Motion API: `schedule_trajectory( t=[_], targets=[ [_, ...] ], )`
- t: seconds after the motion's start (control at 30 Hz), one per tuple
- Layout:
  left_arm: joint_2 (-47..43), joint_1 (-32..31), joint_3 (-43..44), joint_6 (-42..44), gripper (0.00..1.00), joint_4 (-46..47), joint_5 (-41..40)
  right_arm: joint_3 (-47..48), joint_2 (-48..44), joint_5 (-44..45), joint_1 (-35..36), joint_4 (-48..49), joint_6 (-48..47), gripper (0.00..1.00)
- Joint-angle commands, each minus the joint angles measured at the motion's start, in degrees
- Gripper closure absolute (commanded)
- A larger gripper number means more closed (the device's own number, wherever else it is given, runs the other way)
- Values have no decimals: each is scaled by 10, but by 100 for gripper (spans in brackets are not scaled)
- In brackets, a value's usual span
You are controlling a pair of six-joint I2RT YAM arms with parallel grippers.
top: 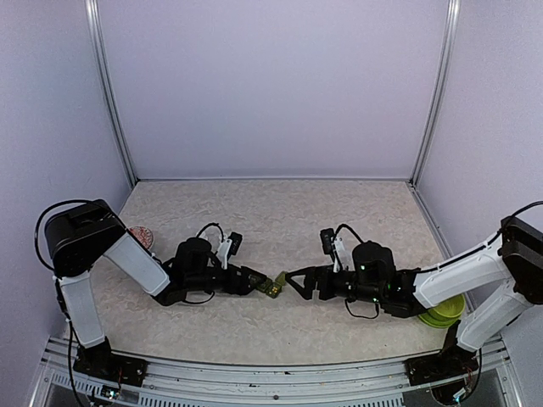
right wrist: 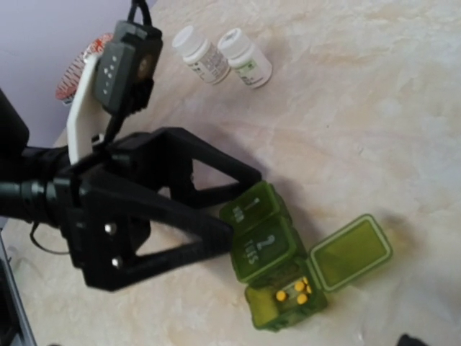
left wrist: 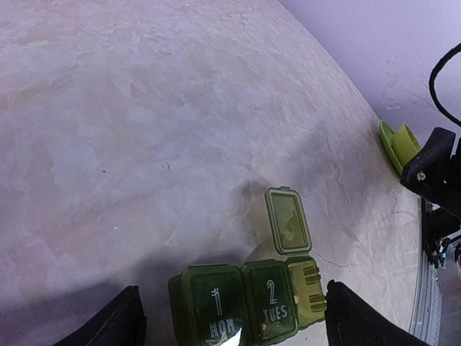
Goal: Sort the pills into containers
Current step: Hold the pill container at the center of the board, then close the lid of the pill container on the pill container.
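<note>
A dark green pill organizer [top: 271,287] lies on the table between the two grippers. In the left wrist view the organizer [left wrist: 245,303] shows closed lids marked MON and TUES, and its third lid [left wrist: 288,220] stands open. In the right wrist view the organizer's [right wrist: 277,252] open compartment holds several yellow pills [right wrist: 295,290]. My left gripper [top: 264,284] is open around the organizer; its right finger [left wrist: 356,321] touches the open end and a gap shows on the left. My right gripper [top: 290,278] hovers just right of the organizer. Its fingers show plainly in the top view.
Two white pill bottles [right wrist: 198,52] [right wrist: 246,56] lie on the table behind the left gripper. A reddish dish [top: 140,236] sits at the far left. Lime green containers [top: 443,312] sit at the right, near the right arm's base.
</note>
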Motion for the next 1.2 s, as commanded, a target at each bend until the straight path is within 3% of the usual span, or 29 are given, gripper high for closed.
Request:
schedule_trajectory(
  t=[0.0,0.93,1.17],
  targets=[
    [14,-9,15,15,17,-37,-16,0,23,-14,-6,32,21,1],
    [10,1,3,-8,31,-15,21,24,118,-71,-39,80,94,4],
    [8,3,3,-11,35,-13,24,55,141,-61,-52,51,106,6]
  ],
)
